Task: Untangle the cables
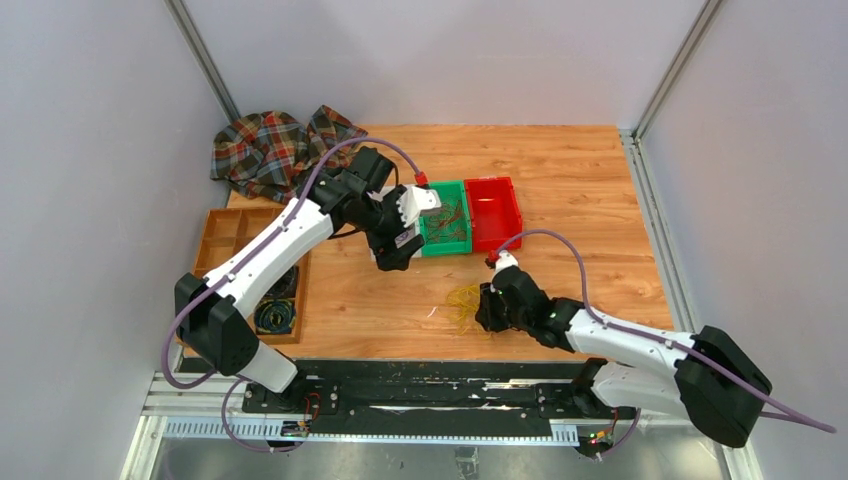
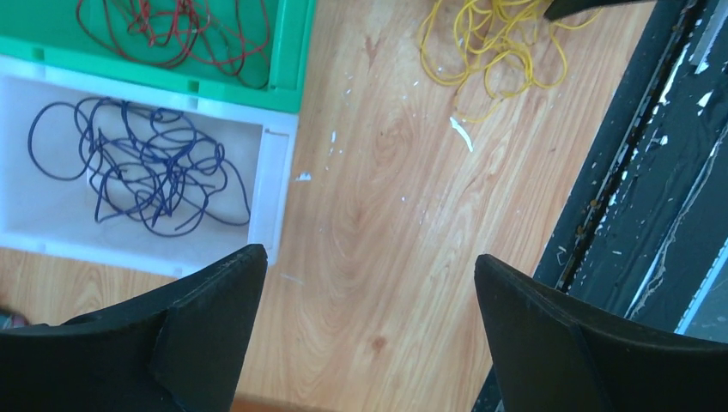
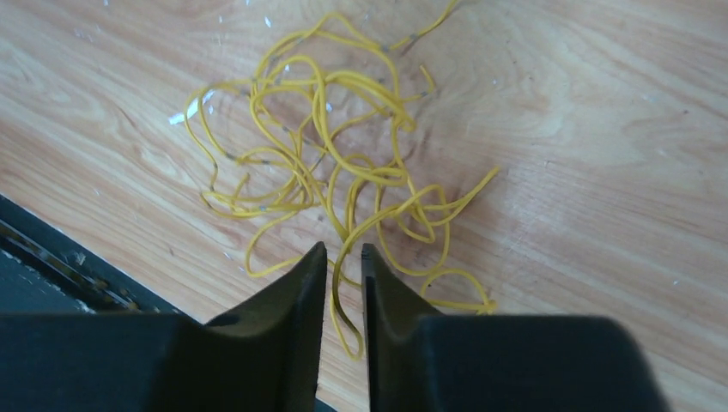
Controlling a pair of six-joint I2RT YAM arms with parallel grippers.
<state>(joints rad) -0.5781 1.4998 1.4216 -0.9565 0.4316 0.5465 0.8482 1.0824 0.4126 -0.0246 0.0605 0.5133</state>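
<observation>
Right wrist view is showing yellow cables [image 3: 343, 163] lying loose on the worktop [image 3: 601, 129], the right hand [image 3: 343, 266] closing on one strand. Purple cables [image 2: 146, 163] are lying in a white bin [image 2: 275, 172] and red cables [image 2: 180, 34] in a green bin [image 2: 292, 51], while the left hand [image 2: 369, 283] is hovering spread.

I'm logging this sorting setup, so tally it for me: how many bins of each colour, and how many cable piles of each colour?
White bin: 1
Green bin: 1
Red bin: 1
Purple cable pile: 1
Dark red cable pile: 1
Yellow cable pile: 1
Total: 6
</observation>
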